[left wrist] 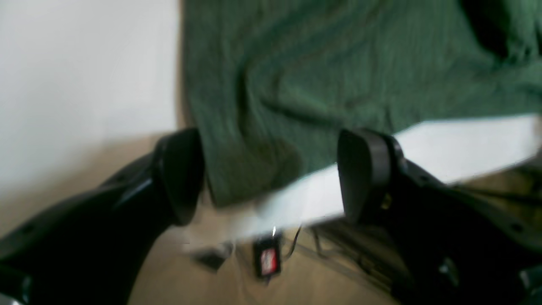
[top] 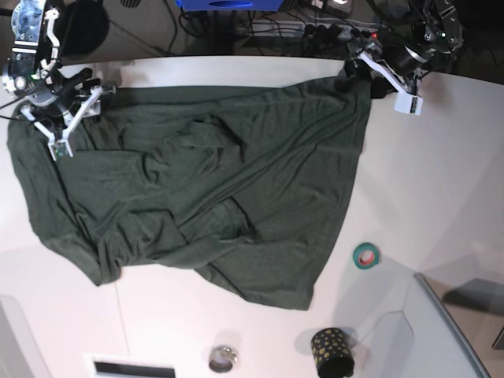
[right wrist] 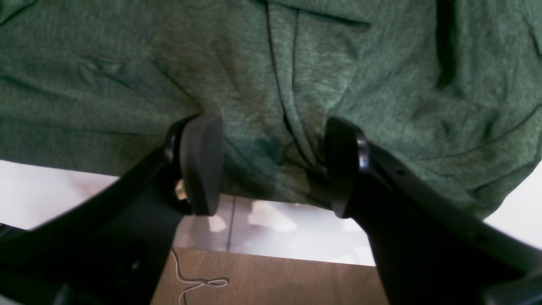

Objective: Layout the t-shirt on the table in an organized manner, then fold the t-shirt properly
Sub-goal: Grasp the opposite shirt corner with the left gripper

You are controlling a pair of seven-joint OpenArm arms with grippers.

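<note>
While one t-shirt lies spread across the table, dark green, plain and heavily creased, its lower part is bunched into diagonal folds. Both of my grippers sit at its far edge. My left gripper stands wide open over a corner, holding nothing. My right gripper is parted too, cloth lying between the pads but not pinched. Near the front sit one teal tape roll, one dotted cup and one small metal tin.

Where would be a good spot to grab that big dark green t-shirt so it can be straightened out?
Probably the dark green t-shirt is best taken at its pointed bottom corner, coming from the near table edge. That corner lies flat on the white table with bare surface around it, while the middle is bunched in folds.
</note>
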